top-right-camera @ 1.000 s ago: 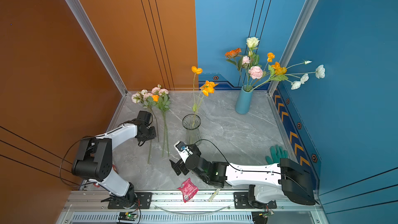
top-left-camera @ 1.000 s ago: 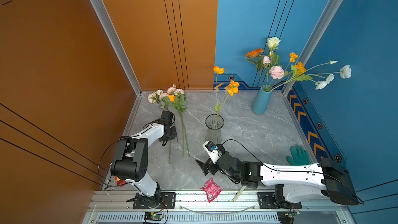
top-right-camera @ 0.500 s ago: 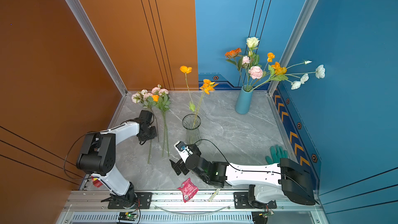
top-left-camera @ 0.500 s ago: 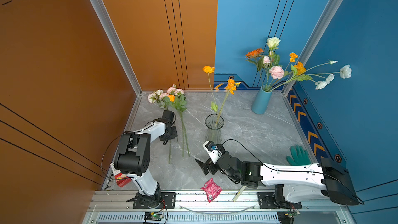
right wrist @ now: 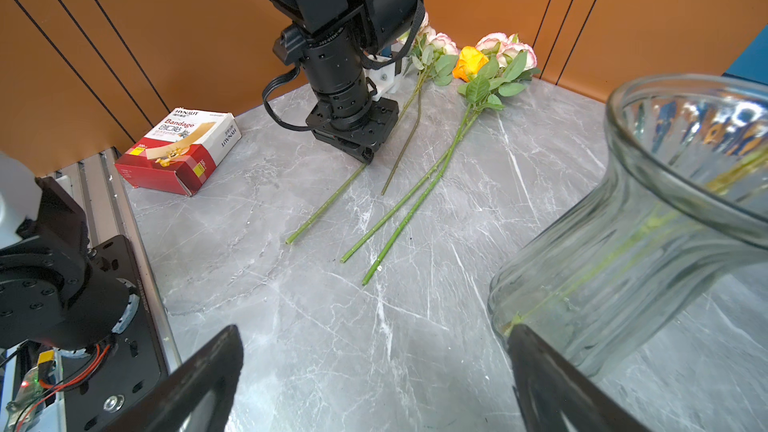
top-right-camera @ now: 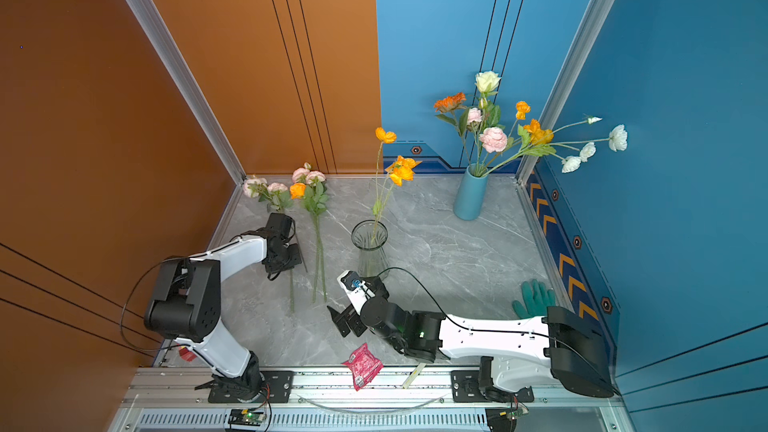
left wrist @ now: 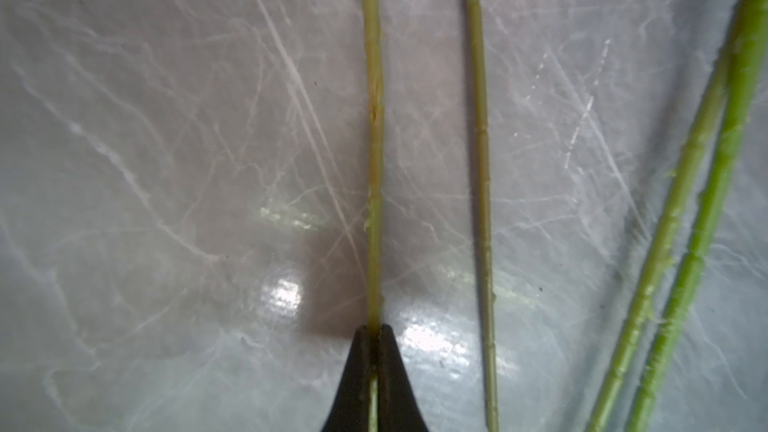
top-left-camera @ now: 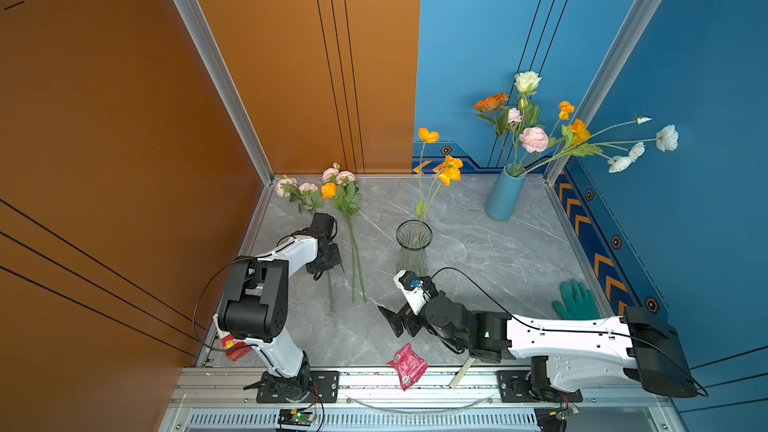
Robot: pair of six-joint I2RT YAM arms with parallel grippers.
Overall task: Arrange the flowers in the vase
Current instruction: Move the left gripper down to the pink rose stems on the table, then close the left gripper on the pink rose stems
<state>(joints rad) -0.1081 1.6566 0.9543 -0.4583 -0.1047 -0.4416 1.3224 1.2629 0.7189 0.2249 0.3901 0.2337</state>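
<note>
Left gripper [top-left-camera: 331, 268] is set down at the table [top-left-camera: 478, 251] among four loose flowers [top-left-camera: 338, 193], which are laid side by side with their blooms toward the back corner. A thin stem [left wrist: 482, 160] lies just beside the gripped stem [left wrist: 374, 160], and two green stems [left wrist: 685, 222] lie close together beyond it. A glass vase [top-left-camera: 413, 243] holding orange flowers [top-left-camera: 451, 170] stands between the arms. A blue vase [top-left-camera: 504, 195] with a mixed bouquet stands at the back right. A pink packet [top-left-camera: 407, 365] and a green glove [top-left-camera: 575, 299] lie nearer the front.

The left jaws are closed onto the gripped stem, which is pinched at the fingertips and rests along the table. The right gripper [right wrist: 374, 332] is spread wide and holds nothing; one of its fingers [right wrist: 540, 367] is seen just in front of the glass vase base.

The pinch itself is shown only by the left wrist view; in both top views it is hidden under the wrist. A bandage box [right wrist: 178, 151] is fully shown only by the right wrist view.
</note>
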